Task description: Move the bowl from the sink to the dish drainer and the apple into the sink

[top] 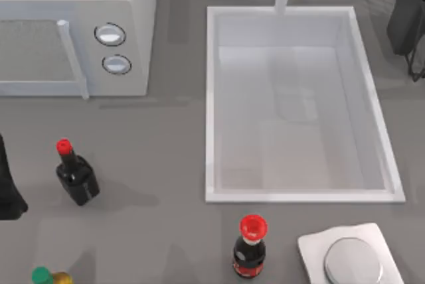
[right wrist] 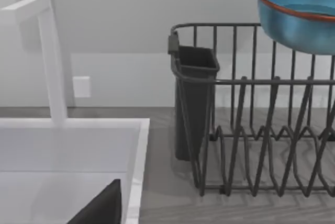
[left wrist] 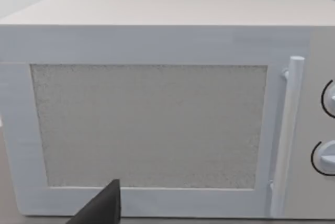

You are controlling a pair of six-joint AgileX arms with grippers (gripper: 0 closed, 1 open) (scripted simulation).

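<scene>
The white sink (top: 214, 98) lies right of the table's middle with nothing in its basin, and its rim and faucet show in the right wrist view (right wrist: 137, 150). The blue bowl (right wrist: 298, 17) sits high at the dark wire dish drainer (right wrist: 251, 130); I cannot tell whether it rests on the wires. The drainer's dark cup (top: 406, 15) stands at the far right corner of the table. My right gripper (right wrist: 102, 205) is low beside the sink's rim, well apart from the bowl. My left gripper (top: 10, 194) is parked at the left edge. The apple is out of view.
A white microwave (top: 73, 28) stands at the back left, and my left wrist faces its door (left wrist: 149, 124). A red-capped dark bottle (top: 76, 174) stands at the left. A cola bottle (top: 250, 247), a green-capped bottle (top: 46, 276) and a white scale (top: 352, 257) line the front.
</scene>
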